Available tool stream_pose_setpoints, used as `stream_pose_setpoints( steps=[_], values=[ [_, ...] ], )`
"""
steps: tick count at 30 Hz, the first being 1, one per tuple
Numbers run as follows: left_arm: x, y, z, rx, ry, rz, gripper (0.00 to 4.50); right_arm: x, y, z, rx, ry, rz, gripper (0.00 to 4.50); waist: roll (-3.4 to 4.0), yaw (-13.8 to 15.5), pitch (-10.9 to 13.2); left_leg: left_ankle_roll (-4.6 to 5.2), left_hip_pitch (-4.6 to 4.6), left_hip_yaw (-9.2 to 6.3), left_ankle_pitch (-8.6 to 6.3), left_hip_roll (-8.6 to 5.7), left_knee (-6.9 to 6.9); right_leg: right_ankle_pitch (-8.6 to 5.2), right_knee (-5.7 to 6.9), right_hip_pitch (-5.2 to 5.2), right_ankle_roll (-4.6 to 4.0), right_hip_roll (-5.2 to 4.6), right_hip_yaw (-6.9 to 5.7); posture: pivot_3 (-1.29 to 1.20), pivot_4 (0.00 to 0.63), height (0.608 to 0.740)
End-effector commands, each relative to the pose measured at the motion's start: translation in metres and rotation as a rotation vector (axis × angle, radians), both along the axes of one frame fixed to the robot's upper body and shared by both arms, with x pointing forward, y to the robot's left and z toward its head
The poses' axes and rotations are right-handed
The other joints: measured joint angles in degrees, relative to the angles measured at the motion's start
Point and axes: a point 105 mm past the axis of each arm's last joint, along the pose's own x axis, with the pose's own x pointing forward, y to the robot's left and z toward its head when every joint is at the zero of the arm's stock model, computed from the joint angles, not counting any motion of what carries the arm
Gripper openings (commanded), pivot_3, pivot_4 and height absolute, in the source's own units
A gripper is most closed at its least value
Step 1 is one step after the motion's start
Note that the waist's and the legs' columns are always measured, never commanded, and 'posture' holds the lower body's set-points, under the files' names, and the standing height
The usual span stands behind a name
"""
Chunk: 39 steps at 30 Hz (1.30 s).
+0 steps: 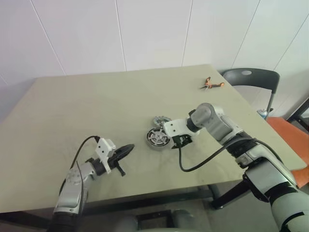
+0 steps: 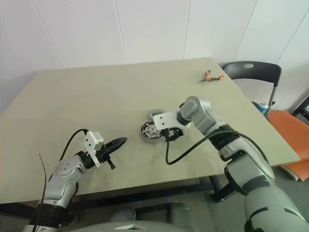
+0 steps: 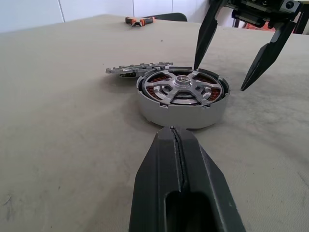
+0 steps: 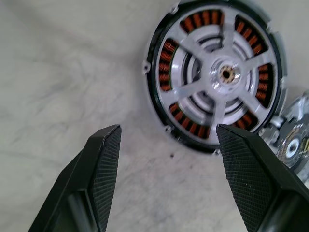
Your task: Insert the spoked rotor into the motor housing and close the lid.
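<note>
White wall panels back a beige tabletop [image 1: 96,106]. Near its middle the motor housing [image 1: 157,137] lies flat, open face upward, with the spoked rotor [image 4: 219,72] seated inside it, copper windings showing between the spokes. The lid [image 1: 161,120] lies flat touching the housing's far side. The right gripper [image 1: 182,141] hangs just right of the housing, pointing down, jaws wide and empty. The left gripper [image 1: 126,150], jaws closed on nothing, points level toward the housing from the near left. Orange-handled pliers [image 1: 211,84] lie far right.

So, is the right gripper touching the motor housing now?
Apart. The left wrist view shows the right gripper open, one fingertip over the motor housing's rim, the other beside it.
</note>
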Motion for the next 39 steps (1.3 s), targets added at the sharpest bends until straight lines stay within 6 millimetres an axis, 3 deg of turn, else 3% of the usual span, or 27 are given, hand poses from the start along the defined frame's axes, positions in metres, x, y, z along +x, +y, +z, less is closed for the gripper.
stream_pose_setpoints(
  steps=[1,10,24,28,39],
  values=[
    [0.001,-0.002,0.007,-0.009,-0.021,-0.007,0.0,0.006,0.003,0.004,0.024,-0.033,-0.015,2.91,0.0,0.0,0.0,0.0,0.0,0.0,0.0,0.0,0.0,0.0,0.0,0.0,0.0,0.0,0.0,0.0,0.0,0.74],
    [0.004,0.0,0.009,-0.011,-0.027,0.006,0.0,0.004,0.003,0.006,0.013,-0.021,0.004,0.15,0.05,-0.09,-0.04,0.0,0.07,0.0,0.0,0.02,0.01,0.0,0.07,0.04,0.0,0.03,0.01,0.0,0.0,0.74],
    [0.003,-0.001,0.003,-0.002,-0.007,0.017,0.0,-0.031,0.013,0.014,0.08,0.134,0.015,0.15,0.05,0.2,-0.04,-0.01,-0.04,-0.04,0.0,0.0,-0.02,0.01,0.0,-0.02,0.01,-0.01,-0.04,0.0,0.0,0.74],
    [0.0,-0.003,0.004,0.0,-0.009,0.012,0.0,-0.04,0.011,0.01,0.047,0.213,-0.064,0.15,0.05,0.2,-0.04,-0.01,-0.02,-0.04,0.0,0.0,-0.01,0.01,0.03,-0.02,0.01,0.0,-0.04,0.0,0.0,0.74],
    [-0.012,0.001,0.014,0.019,-0.017,0.004,0.0,-0.045,0.042,-0.006,0.084,0.365,-0.211,0.15,0.0,-1.13,-0.09,-0.01,0.15,-0.06,0.0,0.07,0.0,-0.09,0.21,0.02,0.13,0.12,-0.06,0.0,0.0,0.74]
  ],
)
